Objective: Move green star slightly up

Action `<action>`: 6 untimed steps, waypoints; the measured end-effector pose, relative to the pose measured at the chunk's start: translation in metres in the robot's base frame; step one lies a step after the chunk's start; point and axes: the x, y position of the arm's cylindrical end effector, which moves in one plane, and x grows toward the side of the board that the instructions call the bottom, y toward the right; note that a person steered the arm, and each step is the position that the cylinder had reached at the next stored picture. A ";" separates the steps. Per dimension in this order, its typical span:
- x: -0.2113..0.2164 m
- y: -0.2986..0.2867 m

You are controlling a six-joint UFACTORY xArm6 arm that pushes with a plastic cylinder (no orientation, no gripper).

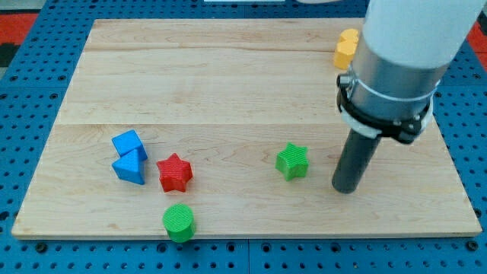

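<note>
The green star point(292, 161) lies on the wooden board point(228, 76), right of centre and toward the view's bottom. My tip point(345, 189) rests on the board to the right of the star and a little lower, with a small gap between them. The dark rod rises from it into the grey and white arm body at the view's upper right.
A red star point(175, 173) lies at lower left, with two blue blocks point(129, 157) touching each other just left of it. A green cylinder point(179, 222) sits near the board's bottom edge. A yellow block point(346, 48) is at upper right, partly hidden by the arm.
</note>
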 end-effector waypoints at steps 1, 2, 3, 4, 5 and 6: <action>0.028 -0.028; 0.015 -0.035; 0.000 -0.054; -0.017 -0.066; -0.031 -0.071; -0.025 -0.074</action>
